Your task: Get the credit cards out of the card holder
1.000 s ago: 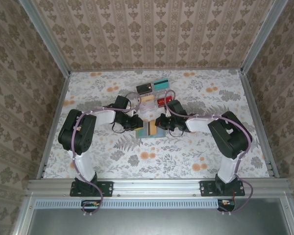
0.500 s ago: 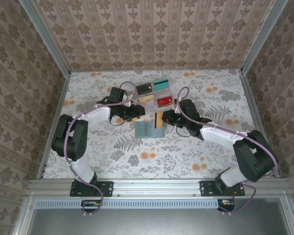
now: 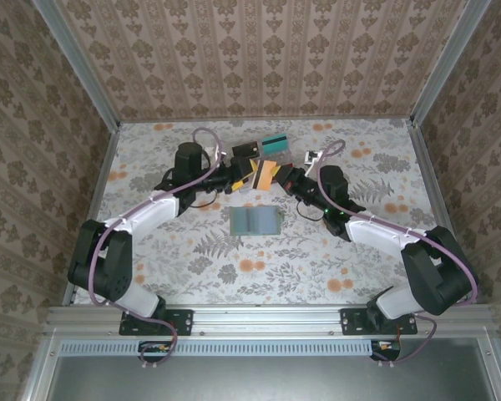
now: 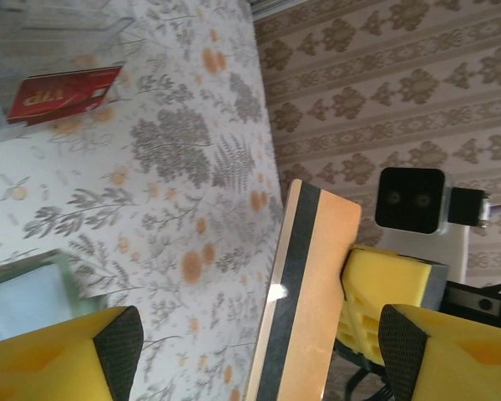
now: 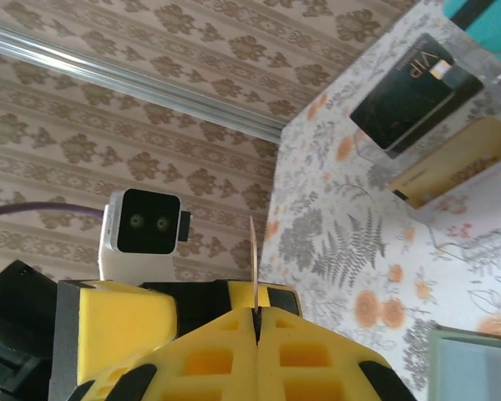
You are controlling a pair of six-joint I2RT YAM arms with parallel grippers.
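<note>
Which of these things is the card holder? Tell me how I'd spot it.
Start at the flowery table and look to its very middle. The card holder lies there flat and open. It is a plain grey-green rectangle, lying alone, and it is bigger than the teal card and dark card farther back.

Table (image 3: 384, 251): pale print cover, ferns with orange and grey blooms. Far wall (image 3: 267, 58), left wall (image 3: 25, 167) and right wall (image 3: 484, 159): all beige damask-stripe wallpaper. Aluminium posts (image 3: 77, 63) rise from both far corners. Metal rail (image 3: 267, 317) along near edge, with a grey panel (image 3: 267, 376) nearer still. Light even, soft shadows.
</note>
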